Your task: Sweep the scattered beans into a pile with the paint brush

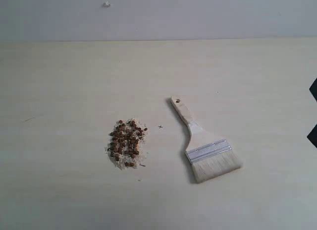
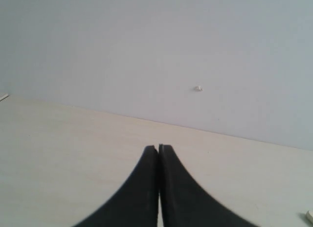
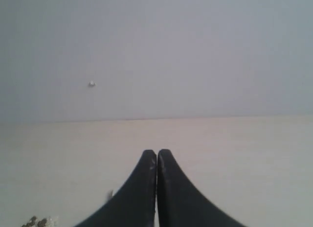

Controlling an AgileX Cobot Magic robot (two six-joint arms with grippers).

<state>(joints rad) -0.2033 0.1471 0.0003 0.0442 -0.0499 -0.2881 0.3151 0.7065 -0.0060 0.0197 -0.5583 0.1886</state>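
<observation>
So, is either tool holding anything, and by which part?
Nothing. Left tool and right tool are shut empty; the paint brush lies free on the table.

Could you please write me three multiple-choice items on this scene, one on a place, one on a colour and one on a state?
1. In the exterior view, where does the paint brush lie relative to the beans?
A. On top of them.
B. To their right, apart.
C. To their left, touching.

2. What colour are the beans?
A. Green.
B. White.
C. Reddish-brown.

3. How do the left end effector and the right end effector stand?
A. Both shut, empty.
B. Both open.
C. One shut on the brush.

Answers:
1 B: bare table shows between the paint brush and the beans.
2 C: they look reddish-brown against the pale crumbs around them.
3 A: each wrist view shows the jaws pressed together with nothing between.
</observation>
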